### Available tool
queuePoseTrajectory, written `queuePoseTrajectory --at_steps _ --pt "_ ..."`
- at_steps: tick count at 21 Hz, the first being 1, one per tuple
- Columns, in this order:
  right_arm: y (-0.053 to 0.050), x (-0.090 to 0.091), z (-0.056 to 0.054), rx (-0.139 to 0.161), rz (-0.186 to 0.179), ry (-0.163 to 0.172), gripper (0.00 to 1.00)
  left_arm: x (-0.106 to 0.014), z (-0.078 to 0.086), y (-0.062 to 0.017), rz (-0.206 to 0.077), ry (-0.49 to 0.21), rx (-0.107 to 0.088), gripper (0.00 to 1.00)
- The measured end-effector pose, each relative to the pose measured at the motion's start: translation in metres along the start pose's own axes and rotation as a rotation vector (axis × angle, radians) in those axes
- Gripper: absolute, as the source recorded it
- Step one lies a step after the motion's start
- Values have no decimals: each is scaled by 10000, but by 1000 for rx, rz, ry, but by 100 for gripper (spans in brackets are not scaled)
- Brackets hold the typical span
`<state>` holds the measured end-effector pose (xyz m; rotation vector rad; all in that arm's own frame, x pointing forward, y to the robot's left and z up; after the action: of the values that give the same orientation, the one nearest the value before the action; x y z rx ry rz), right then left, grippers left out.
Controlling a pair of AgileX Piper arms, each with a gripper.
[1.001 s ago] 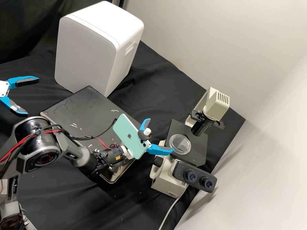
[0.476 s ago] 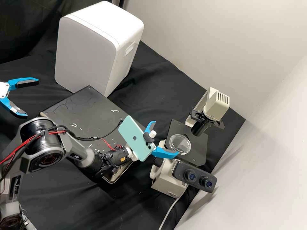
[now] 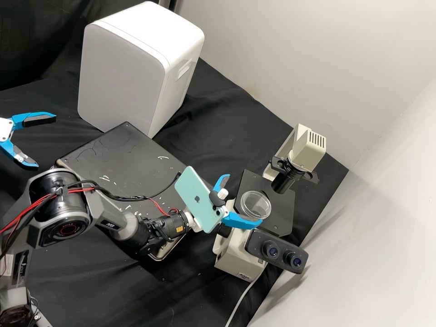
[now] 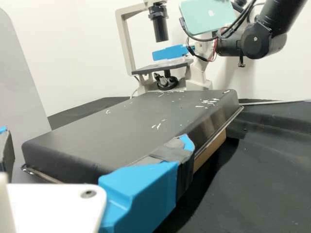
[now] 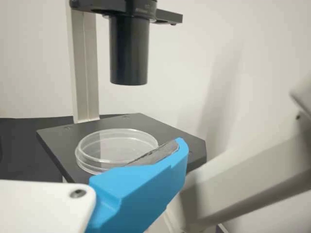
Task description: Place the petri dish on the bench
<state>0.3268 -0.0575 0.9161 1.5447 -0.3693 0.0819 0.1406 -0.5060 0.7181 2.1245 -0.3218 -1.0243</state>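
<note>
1. The petri dish [image 3: 255, 205] [image 5: 116, 148], clear and lidded, lay flat on the black microscope stage [image 3: 284, 213] [image 5: 53, 138], under the dark lens barrel [image 3: 284, 181] [image 5: 129, 46] and not on the desk [image 3: 227, 113].
2. In the right wrist view one blue finger [image 5: 141, 189] overlapped the dish's near rim. Whether it touched the rim could not be told. The other finger was cut off at the frame edge.
3. The right gripper [image 3: 243, 199] was spread wide at stage height and gripped nothing. Its lower finger lay along the dish's near side and its upper finger stood up just beside the stage's left edge.
4. The right arm stretched low across the black slab [image 3: 122, 156] toward the microscope [image 3: 236, 254], with a mint-green phone [image 3: 197, 204] mounted at its wrist. The phone hid the back of the gripper.
5. The microscope's base was partly hidden behind that gripper. Its eyepieces [image 3: 281, 254] pointed toward the desk's near edge.
6. The left gripper [image 3: 44, 140] hung well apart at the high view's left edge, fingers parted and empty, the arm behind it cut off.
7. Its wrist view looked along the slab [image 4: 131, 126] toward the microscope [image 4: 146, 48], with one finger [image 4: 141, 194] in the foreground.
8. A white box [image 3: 136, 63] stood behind the slab.
</note>
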Motion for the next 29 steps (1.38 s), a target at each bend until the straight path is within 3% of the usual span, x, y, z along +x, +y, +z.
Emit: queuePoseTrajectory --at_steps 5,9,11,14,16,21,23,29 --pt "26 36 -20 0 4 1 100 0 6 -1 -1 -6 3 100" --pt "73 141 -21 12 34 -7 100 1 5 -5 -4 -6 2 100" --pt "25 216 14 23 25 -31 100 3 4 -9 -6 -6 1 100" --pt "-124 335 26 6 -34 -53 100 4 3 -14 -8 -6 0 100" --pt "-218 370 10 -22 -57 -46 100 4 3 -14 -8 -6 0 100" --pt "-360 476 -22 -58 -83 -25 100 4 3 -14 -8 -6 0 100" --pt "-387 494 4 -69 -84 -33 100 5 6 -14 -8 -7 0 100" --pt "-362 516 16 -59 -68 -42 100 14 18 -35 -20 -16 11 100"
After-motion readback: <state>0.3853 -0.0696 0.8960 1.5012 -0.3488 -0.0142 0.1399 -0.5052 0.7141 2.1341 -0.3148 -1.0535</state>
